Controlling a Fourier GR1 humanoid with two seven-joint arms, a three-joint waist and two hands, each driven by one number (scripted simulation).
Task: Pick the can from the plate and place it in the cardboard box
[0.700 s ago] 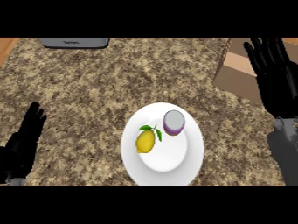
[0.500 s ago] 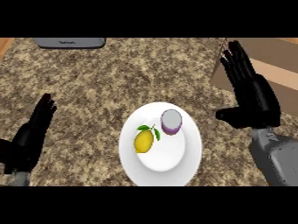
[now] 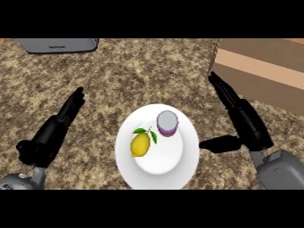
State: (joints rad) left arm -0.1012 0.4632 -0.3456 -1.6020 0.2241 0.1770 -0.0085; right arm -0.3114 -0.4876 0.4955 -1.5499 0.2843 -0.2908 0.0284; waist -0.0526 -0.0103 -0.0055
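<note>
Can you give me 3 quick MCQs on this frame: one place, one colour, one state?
1. Where is the can?
A) on the plate beside the lemon
B) in the cardboard box
C) on the bare counter

2. What colour is the can's side?
A) green
B) purple
C) red

3. How is the right hand?
A) curled round the can
B) open, right of the plate
C) inside the box

Key: 1 A, it stands on the plate next to the lemon; 2 B, purple side under a grey top; 3 B, fingers straight, holding nothing.

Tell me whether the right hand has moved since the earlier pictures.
Yes. The right hand, fingers straight, has swung in from the counter's right side toward the white plate; its thumb now points at the plate's rim.
</note>
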